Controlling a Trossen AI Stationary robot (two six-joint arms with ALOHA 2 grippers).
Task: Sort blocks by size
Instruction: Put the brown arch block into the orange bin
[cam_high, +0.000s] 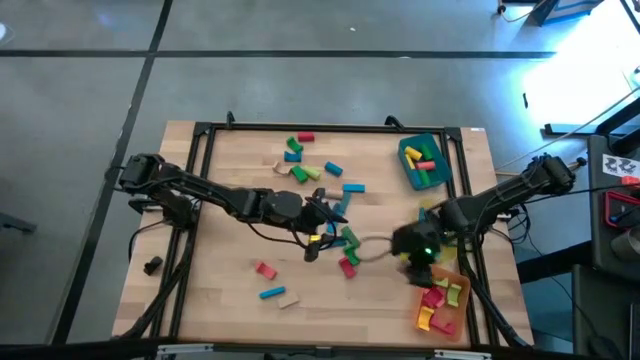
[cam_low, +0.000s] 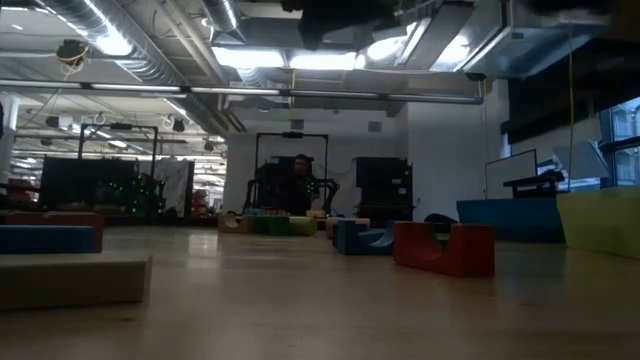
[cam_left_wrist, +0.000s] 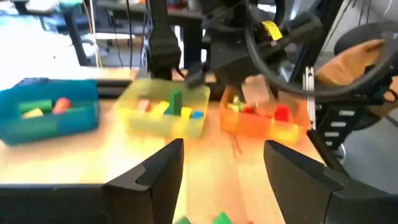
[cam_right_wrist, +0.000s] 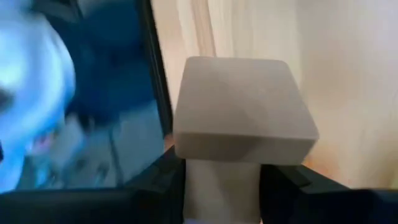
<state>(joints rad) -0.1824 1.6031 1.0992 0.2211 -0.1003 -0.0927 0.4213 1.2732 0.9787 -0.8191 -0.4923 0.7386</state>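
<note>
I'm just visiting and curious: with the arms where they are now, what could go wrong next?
The right gripper holds a plain wooden block by its lower part only; it might tilt or slip out before reaching the orange tray. The left gripper hangs open above loose green blocks mid-table and might knock them aside. Both arms work close together and could collide.

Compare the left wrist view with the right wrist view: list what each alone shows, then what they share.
Only the left wrist view shows the three trays in a row: teal tray, yellow tray and orange tray, each holding blocks, with the left gripper open and empty. Only the right wrist view shows a close-up of a plain wood block between the right gripper's fingers. Both show the wooden table.
</note>
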